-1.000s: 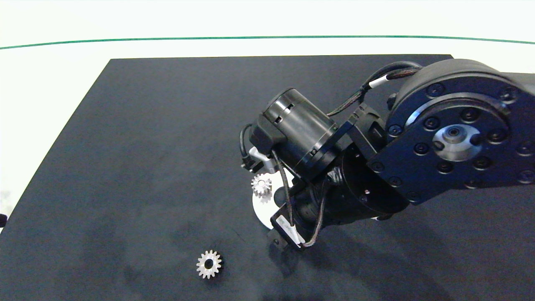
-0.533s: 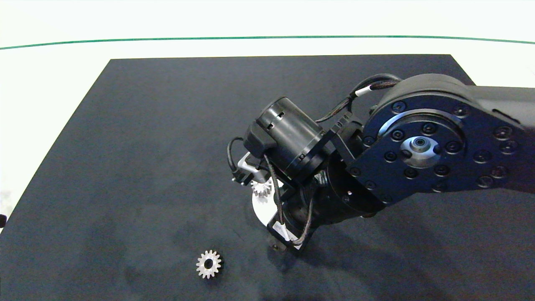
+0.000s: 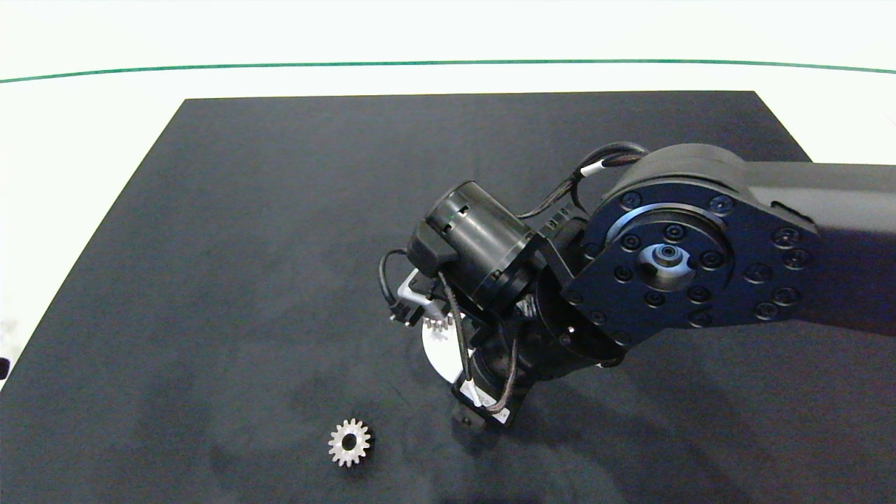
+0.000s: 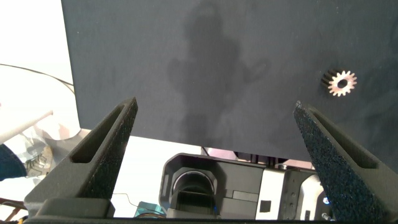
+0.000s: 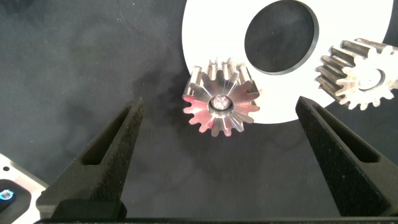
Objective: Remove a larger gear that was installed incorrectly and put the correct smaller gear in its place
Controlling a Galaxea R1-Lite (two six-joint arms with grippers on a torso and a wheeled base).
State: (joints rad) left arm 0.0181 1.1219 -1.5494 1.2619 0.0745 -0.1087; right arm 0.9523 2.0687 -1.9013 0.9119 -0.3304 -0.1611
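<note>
Directly below your right gripper [image 5: 217, 165], its fingers spread wide, sits the larger gear [image 5: 220, 105] on a shaft at the white disc's [image 5: 217, 37] rim. Judge it rigid, slick and sharp-toothed; pinch across opposite teeth. Farther off lies a small gear [image 5: 357, 73], partly cut off. The left gripper [image 4: 214, 155] hangs wide open off the tabletop [image 4: 199, 62].
</note>
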